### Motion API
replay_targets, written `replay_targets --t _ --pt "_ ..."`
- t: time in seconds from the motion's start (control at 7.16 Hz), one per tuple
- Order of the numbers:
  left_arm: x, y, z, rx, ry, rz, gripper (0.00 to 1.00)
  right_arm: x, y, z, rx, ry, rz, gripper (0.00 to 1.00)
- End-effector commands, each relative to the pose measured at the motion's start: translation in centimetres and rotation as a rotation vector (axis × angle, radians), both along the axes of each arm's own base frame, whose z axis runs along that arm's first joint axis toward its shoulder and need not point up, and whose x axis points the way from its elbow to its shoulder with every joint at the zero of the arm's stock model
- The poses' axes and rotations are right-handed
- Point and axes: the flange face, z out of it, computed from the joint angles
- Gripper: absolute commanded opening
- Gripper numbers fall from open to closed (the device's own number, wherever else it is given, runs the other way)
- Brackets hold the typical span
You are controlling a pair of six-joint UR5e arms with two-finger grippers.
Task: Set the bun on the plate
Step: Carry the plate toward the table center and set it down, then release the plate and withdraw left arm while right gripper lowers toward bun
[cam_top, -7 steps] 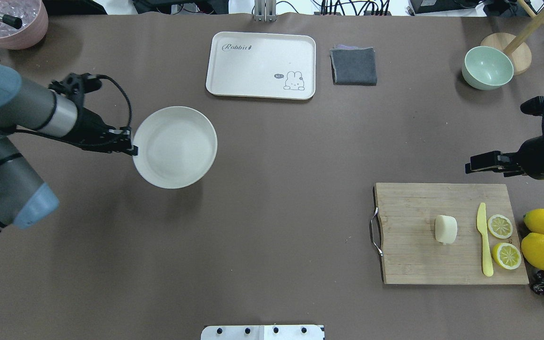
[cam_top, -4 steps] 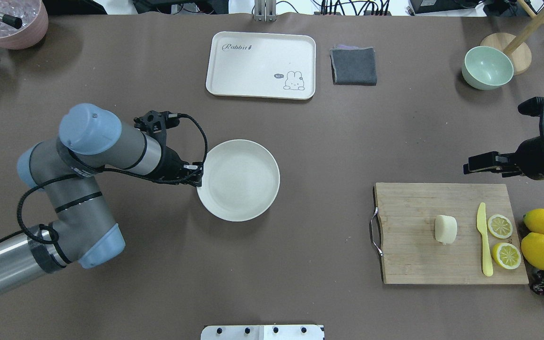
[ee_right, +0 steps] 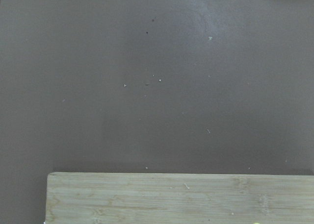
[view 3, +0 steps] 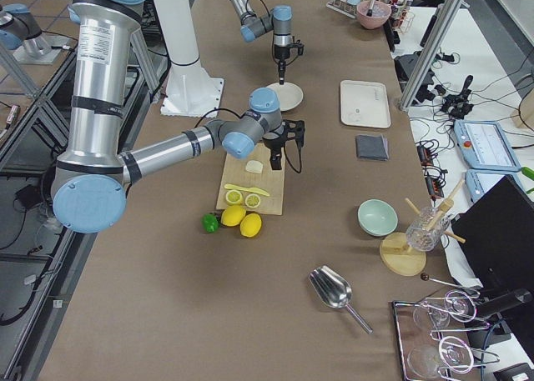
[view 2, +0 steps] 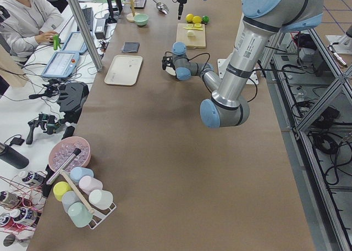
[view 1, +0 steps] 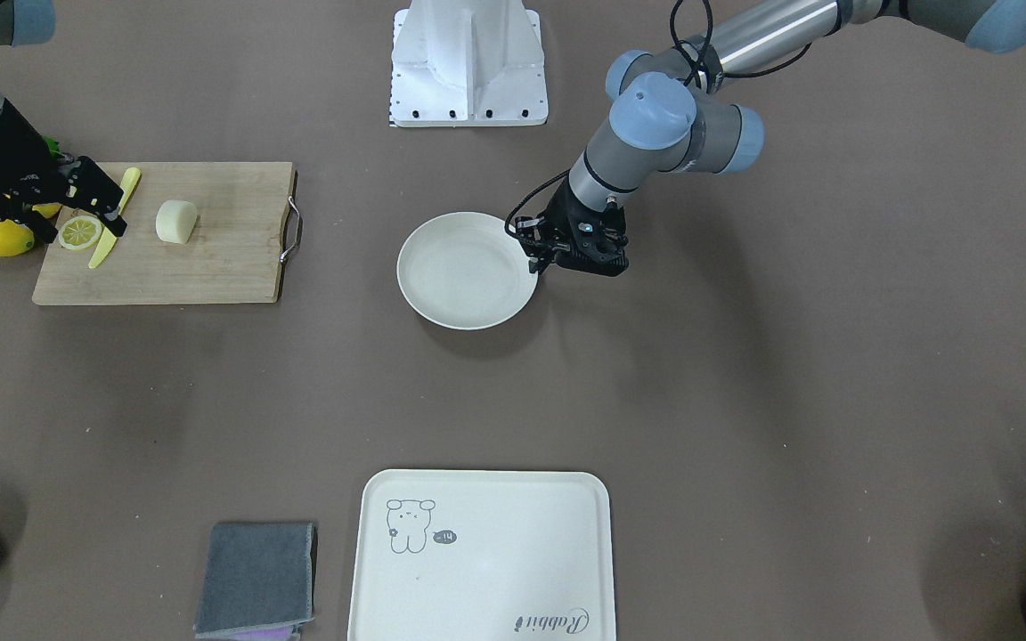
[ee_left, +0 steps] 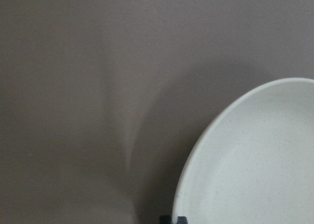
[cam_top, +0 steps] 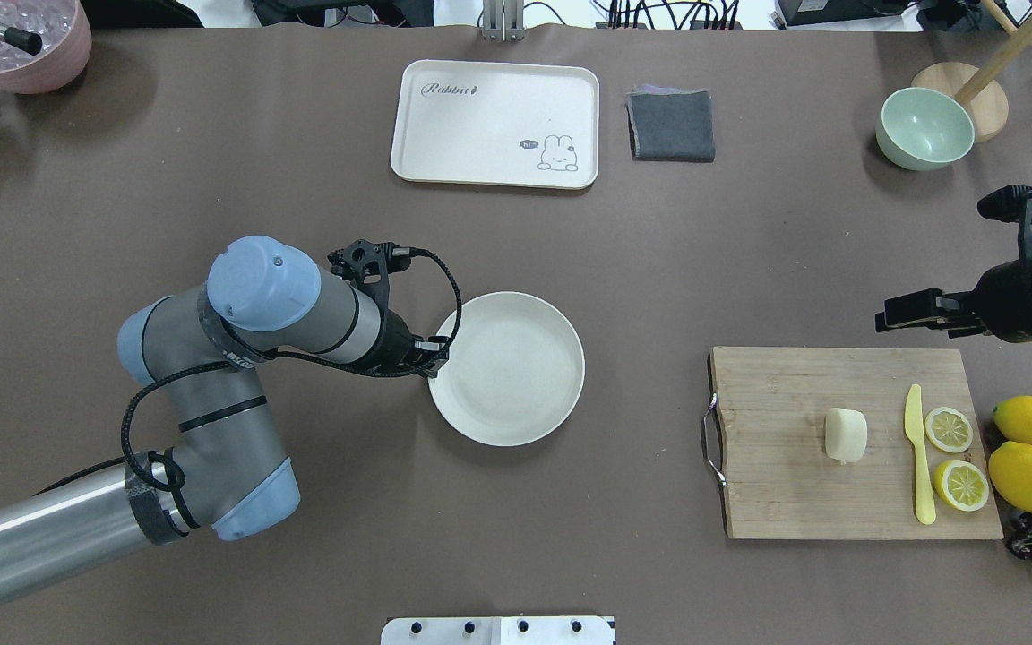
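The round cream-white plate (cam_top: 516, 372) (view 1: 464, 271) hangs near the table's middle, with a shadow under it. My left gripper (cam_top: 434, 358) (view 1: 538, 258) is shut on the plate's rim, on the side towards the left arm. In the left wrist view the plate (ee_left: 255, 170) fills the lower right corner. The pale bun (cam_top: 845, 434) (view 1: 175, 221) lies on the wooden cutting board (cam_top: 785, 502) (view 1: 201, 267). My right gripper (cam_top: 883, 320) (view 1: 108, 205) hovers open beyond the board's far edge, holding nothing and apart from the bun.
A yellow knife (cam_top: 917, 448), two lemon slices (cam_top: 949, 429) and whole lemons (cam_top: 1031, 448) lie at the board's right side. At the back are a cream rabbit tray (cam_top: 444, 125), a grey cloth (cam_top: 671, 125) and a green bowl (cam_top: 924, 128).
My left arm has carried the plate from the left side to the middle of the table, and nearer the robot. The right gripper has drifted slightly left. The bun has stayed put.
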Motion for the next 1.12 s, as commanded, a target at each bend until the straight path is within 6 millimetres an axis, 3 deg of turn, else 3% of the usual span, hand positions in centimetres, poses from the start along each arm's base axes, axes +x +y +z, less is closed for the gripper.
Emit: replay_targets --t 0.0,0.14,0.28,0.7,0.84,0.98 --pt "-2.6 -2.5 -0.3 -0.002 0.01 -0.029 0.98 -0.9 0.4 0.4 -0.024 0.005 -0.001 1.0" --pt "-6.3 -5.3 -0.8 -0.046 0.017 -0.027 0.98 -2.7 1.2 0.4 -0.05 0.014 0.016 1.0" --pt "-11.9 -8.6 -1.7 -0.083 0.002 -0.041 0.98 -4.7 2.2 0.7 -0.047 0.042 0.025 1.0" --pt "-28.8 -15.2 3.3 0.098 -0.199 0.038 0.98 -8.1 4.9 1.5 -0.072 0.077 0.034 1.0" --pt "-34.4 -16.7 6.7 0.161 -0.277 0.081 0.98 -8.9 5.9 2.0 -0.06 0.093 0.026 1.0" --pt "-38.6 -17.6 8.9 0.194 -0.318 0.097 0.98 -10.1 6.9 2.2 -0.067 0.102 0.029 1.0"
